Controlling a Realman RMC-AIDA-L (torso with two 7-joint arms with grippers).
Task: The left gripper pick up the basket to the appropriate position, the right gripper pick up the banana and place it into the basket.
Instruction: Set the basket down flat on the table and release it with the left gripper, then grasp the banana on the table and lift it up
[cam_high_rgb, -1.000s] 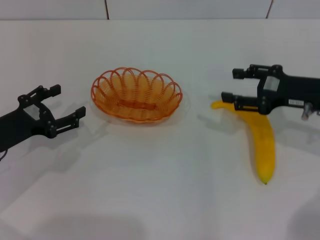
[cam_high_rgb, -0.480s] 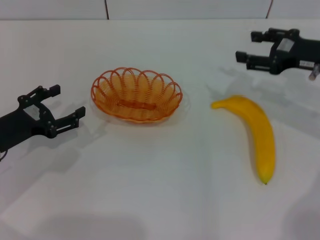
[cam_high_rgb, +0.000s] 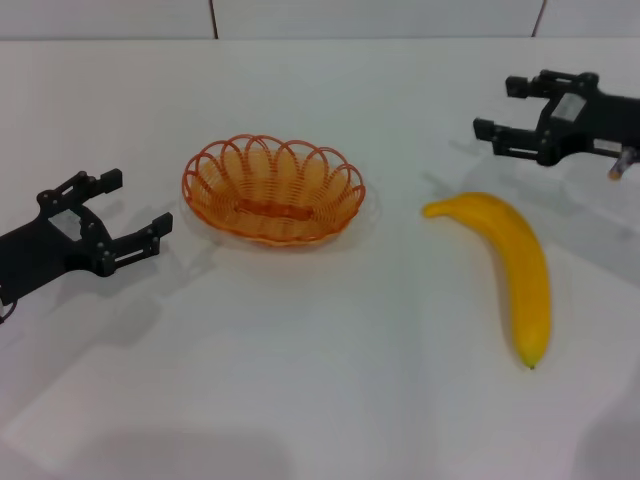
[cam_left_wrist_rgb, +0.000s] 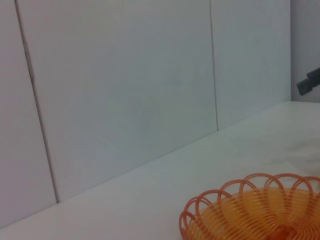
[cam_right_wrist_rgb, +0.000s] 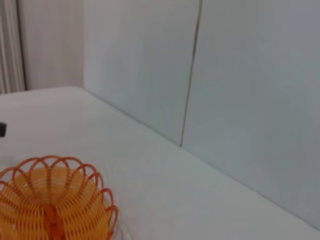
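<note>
The orange wire basket (cam_high_rgb: 272, 188) sits empty on the white table, left of centre; it also shows in the left wrist view (cam_left_wrist_rgb: 255, 209) and the right wrist view (cam_right_wrist_rgb: 52, 206). My left gripper (cam_high_rgb: 135, 212) is open and empty, a short way left of the basket, apart from it. The yellow banana (cam_high_rgb: 520, 265) lies on the table at the right, dark tip toward me. My right gripper (cam_high_rgb: 505, 112) is open and empty, raised behind and to the right of the banana's far end, clear of it.
The white table (cam_high_rgb: 320, 390) runs to a pale panelled wall (cam_high_rgb: 320, 18) at the back. A bit of the right gripper (cam_left_wrist_rgb: 309, 82) shows far off in the left wrist view.
My right gripper has risen away from the banana's far end toward the back right. The banana, the basket and my left gripper have stayed put.
</note>
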